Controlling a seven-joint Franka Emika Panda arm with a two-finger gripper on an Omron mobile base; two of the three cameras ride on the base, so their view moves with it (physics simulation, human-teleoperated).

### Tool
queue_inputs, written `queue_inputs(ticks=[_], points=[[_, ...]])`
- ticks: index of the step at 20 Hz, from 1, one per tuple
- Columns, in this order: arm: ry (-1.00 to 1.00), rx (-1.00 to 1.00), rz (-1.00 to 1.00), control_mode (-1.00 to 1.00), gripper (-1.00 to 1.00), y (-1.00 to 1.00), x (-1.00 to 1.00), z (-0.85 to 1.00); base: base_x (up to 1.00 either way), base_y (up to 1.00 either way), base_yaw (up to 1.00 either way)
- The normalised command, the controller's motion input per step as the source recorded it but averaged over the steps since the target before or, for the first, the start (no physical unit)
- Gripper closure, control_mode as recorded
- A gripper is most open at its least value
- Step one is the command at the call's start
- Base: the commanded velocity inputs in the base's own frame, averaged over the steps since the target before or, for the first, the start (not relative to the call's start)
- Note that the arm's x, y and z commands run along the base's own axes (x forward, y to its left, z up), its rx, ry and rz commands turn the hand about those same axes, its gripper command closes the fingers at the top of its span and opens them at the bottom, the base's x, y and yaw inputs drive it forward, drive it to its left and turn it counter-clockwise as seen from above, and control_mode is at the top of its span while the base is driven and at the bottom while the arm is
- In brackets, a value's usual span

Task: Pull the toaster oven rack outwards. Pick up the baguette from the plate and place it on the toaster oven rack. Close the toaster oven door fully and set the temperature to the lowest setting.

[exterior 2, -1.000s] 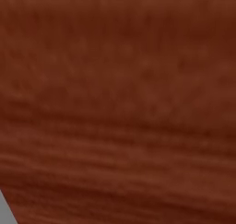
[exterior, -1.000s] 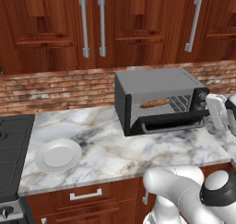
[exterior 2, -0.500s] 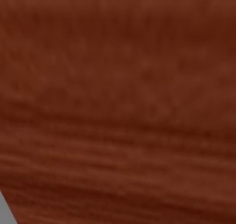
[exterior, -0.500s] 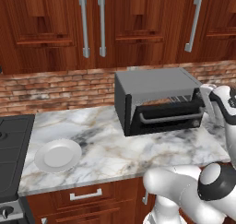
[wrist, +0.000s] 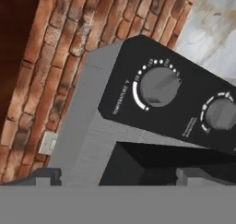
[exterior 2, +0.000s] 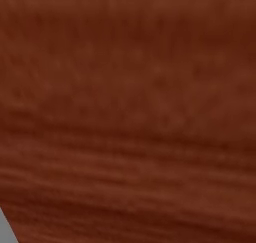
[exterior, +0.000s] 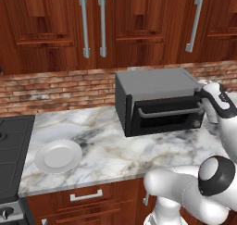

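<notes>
Dark grey toaster oven (exterior: 157,103) right of centre, door (exterior: 166,117) nearly shut. Door-closing step in hand: jaws spread wide, empty, facing temperature knob (wrist: 159,86) upper centre; next, pushing the door fully shut.

I read a marble counter (exterior: 115,150) spanning the middle of the left base view, white with grey veining. On it, lower left of frame: the plate (exterior: 58,155), round, white, nothing on it. Centre right, against the brick wall: the toaster oven (exterior: 159,101), well apart from the plate.
</notes>
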Motion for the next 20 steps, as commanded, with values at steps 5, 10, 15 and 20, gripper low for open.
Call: queue_inputs(ticks=[5, 10, 15, 20], points=[[-0.1, 0.0, -0.09, -1.0, -1.0, 0.1, 0.63, 0.0, 0.0, 0.0, 0.0], [-0.13, 0.0, -0.09, -1.0, -1.0, 0.09, 0.6, 0.0, 0.0, 0.0, 0.0], [-0.07, 0.0, -0.09, -1.0, -1.0, 0.03, 0.54, 0.0, 0.0, 0.0, 0.0], [0.0, 0.0, -0.09, -1.0, -1.0, 0.05, 0.48, -0.01, 0.0, 0.0, 0.0]])
